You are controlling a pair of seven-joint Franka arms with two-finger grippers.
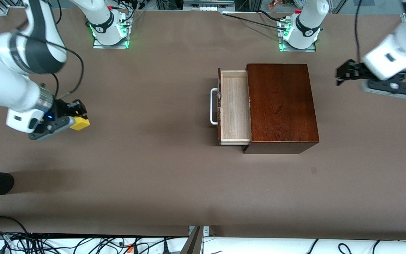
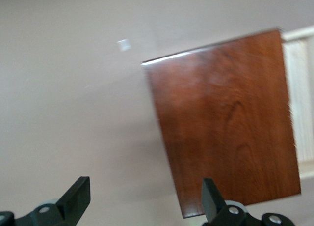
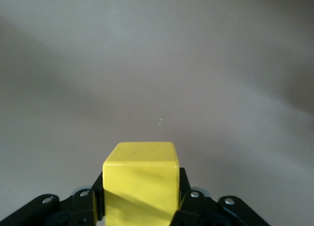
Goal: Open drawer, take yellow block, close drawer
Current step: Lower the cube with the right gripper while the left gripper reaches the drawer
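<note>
Block (image 1: pixel 79 123) is sitting clenched between the right gripper's (image 1: pixel 77 113) fingers, held over bare table at the right arm's end, well apart from the drawer (image 1: pixel 235 107). In the right wrist view the yellow block (image 3: pixel 140 182) is filling the gap between the pads, gripped on two opposing flat faces, top face level.

Handling, my read: small rigid cube, light, plain smooth faces, so possibly a bit slippery but nothing fragile. Flat parallel sides are giving the pads a square seat; the current hold looks centred, no visible tilt.

Drawer is standing pulled out of the box (image 1: pixel 282 106), roughly at 9 o'clock from the box in the front view, with the white handle (image 1: pixel 213 106) at the outer end. The pale tray is showing bare wood with nothing lying in the exposed part; the part under the box top is hidden.

Drawer judgement: stiff wooden slide, should be pushing in straight if pressed on the dark front or the handle bar. The box looks heavy enough to stay put, but it could skid if shoved off-centre.

Left gripper (image 1: pixel 344 76) is moving through the air at about 3 o'clock of the box, toward the left arm's end, fingers spread and holding nothing. Left wrist view is looking down on the box top (image 2: pixel 225 118) and a strip of the tray (image 2: pixel 300 98).

Remaining, as I judge it: closing the drawer.
</note>
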